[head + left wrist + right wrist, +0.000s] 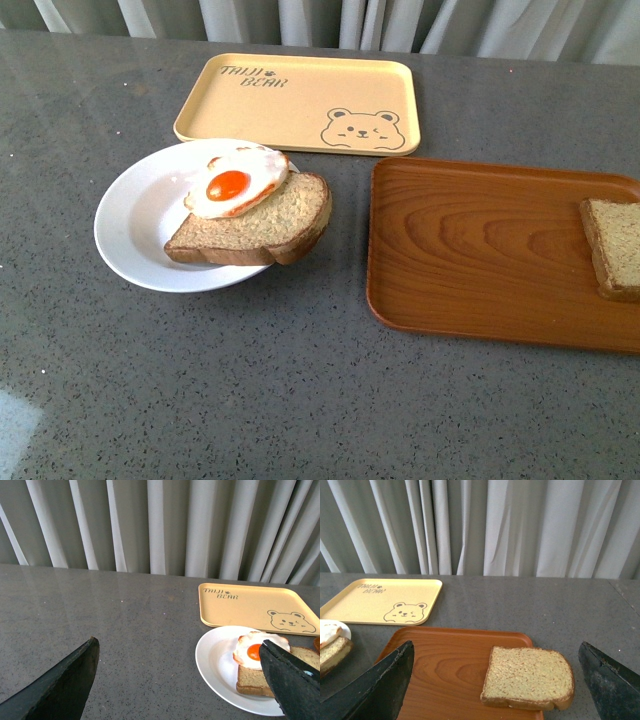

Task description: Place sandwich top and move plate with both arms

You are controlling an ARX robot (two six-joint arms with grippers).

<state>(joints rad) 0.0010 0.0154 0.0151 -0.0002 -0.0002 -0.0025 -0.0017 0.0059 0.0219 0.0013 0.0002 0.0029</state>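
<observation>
I read "TAIJI BEAR" on the yellow tray. The left gripper gapes empty near the plate, and the right gripper gapes empty facing the sandwich top.

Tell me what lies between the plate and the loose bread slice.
Nothing loose. The front view shows only a strip of grey table, then bare brown tray, between the plate and the sandwich top.
</observation>
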